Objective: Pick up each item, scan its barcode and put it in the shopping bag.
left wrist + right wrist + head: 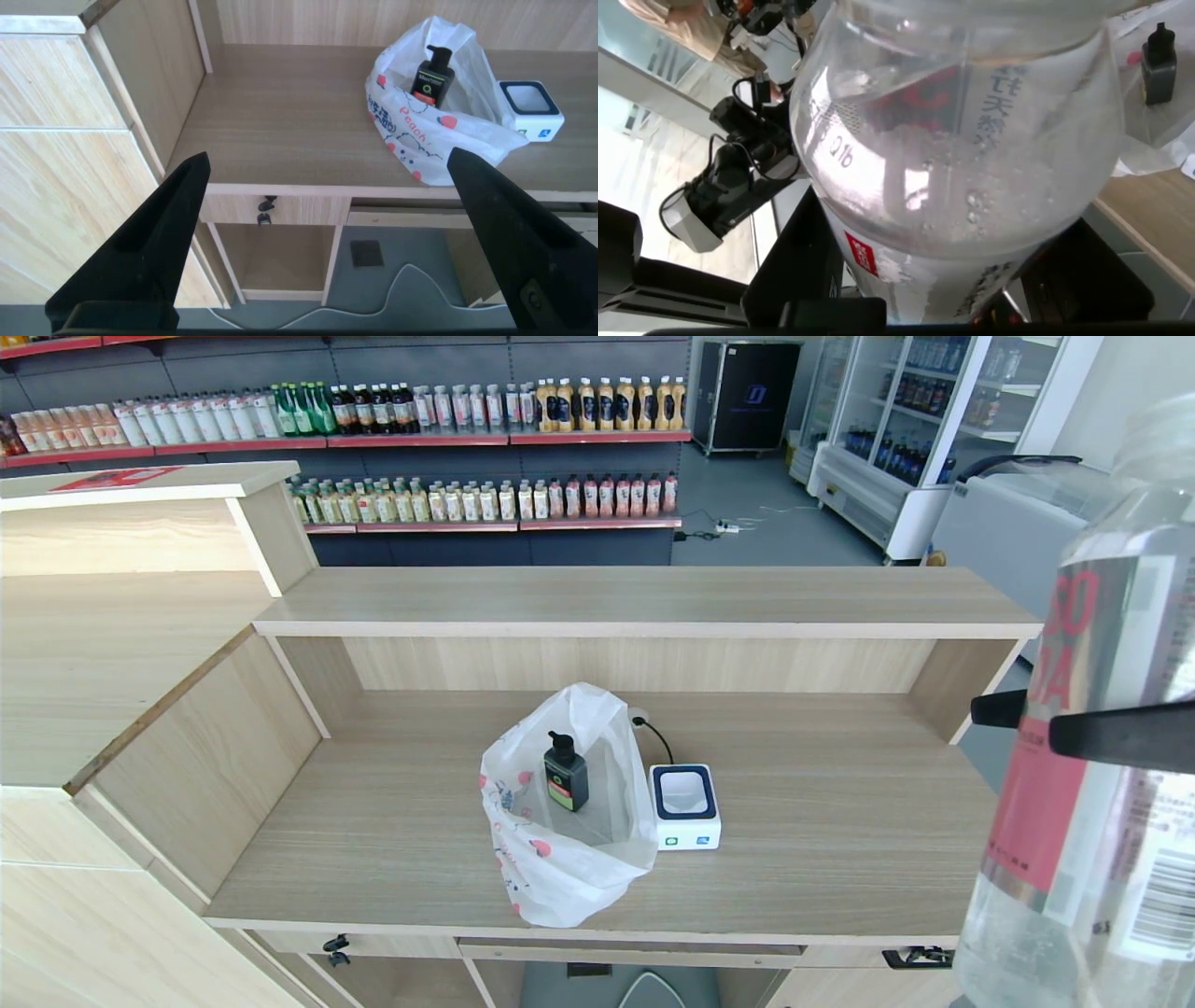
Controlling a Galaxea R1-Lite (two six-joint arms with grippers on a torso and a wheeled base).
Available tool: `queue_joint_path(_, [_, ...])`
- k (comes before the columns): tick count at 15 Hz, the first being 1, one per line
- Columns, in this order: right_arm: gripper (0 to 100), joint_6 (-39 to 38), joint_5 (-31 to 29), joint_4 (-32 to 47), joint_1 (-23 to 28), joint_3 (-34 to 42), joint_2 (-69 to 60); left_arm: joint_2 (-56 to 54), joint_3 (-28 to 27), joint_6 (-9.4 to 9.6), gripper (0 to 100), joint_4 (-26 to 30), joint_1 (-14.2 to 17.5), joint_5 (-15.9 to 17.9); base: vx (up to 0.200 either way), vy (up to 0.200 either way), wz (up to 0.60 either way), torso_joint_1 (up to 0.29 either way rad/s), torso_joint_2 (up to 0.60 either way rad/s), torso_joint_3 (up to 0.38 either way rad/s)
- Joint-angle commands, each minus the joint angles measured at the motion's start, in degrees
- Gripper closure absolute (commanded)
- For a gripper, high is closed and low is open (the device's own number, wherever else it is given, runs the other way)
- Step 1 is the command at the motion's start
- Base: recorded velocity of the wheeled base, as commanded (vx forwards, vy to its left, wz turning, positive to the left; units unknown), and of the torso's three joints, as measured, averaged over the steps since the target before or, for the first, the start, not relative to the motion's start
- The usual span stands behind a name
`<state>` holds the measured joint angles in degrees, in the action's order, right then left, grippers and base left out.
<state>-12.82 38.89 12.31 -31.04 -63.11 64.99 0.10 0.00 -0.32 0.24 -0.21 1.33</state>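
A clear soda bottle (1092,756) with a pink label hangs high at the right, close to the head camera, with my right gripper (1111,733) shut on it. From the right wrist, the bottle (962,140) sits between the dark fingers (799,271). On the counter stands a white shopping bag (560,845), open, with a black pump bottle (566,775) upright inside. A white barcode scanner (685,805) sits just right of the bag. My left gripper (327,243) stands open and holds nothing, in front of and above the counter's front edge, with the bag (420,121) and scanner (530,107) beyond it.
The wooden counter (840,821) has a raised shelf at the back and a side wall on the left. A cable runs from the scanner to the back. A key (336,949) hangs from the drawer at the front left. Drink shelves and fridges stand far behind.
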Motion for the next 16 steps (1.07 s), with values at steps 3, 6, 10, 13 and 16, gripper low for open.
queue_joint_path(3, [100,3.86,-0.13,-0.1,4.67,0.71,1.28,-0.01,0.0,-0.03,0,0.02,0.03,-0.01,0.0,0.0,0.0,0.0,0.0,0.0])
queue_joint_path(6, [100,22.67,-0.22,-1.94,22.78,4.14,8.58,-0.01,0.0,-0.03,0,0.02,-0.06,-0.01,0.0,0.0,0.0,0.0,0.0,0.0])
queue_joint_path(10, [100,53.78,-0.13,-4.58,42.73,13.36,14.03,-0.01,0.0,-0.03,0,0.02,0.03,-0.01,0.0,0.0,0.0,0.0,0.0,0.0])
queue_joint_path(13, [100,69.51,0.93,-5.02,50.9,14.6,16.31,-0.01,0.0,-0.03,0,0.02,-0.06,-0.01,0.0,0.0,0.0,0.0,0.0,0.0])
queue_joint_path(16, [100,84.54,7.34,-5.19,59.43,14.95,18.16,-0.01,0.0,-0.03,0,0.02,0.03,-0.01,0.0,0.0,0.0,0.0,0.0,0.0])
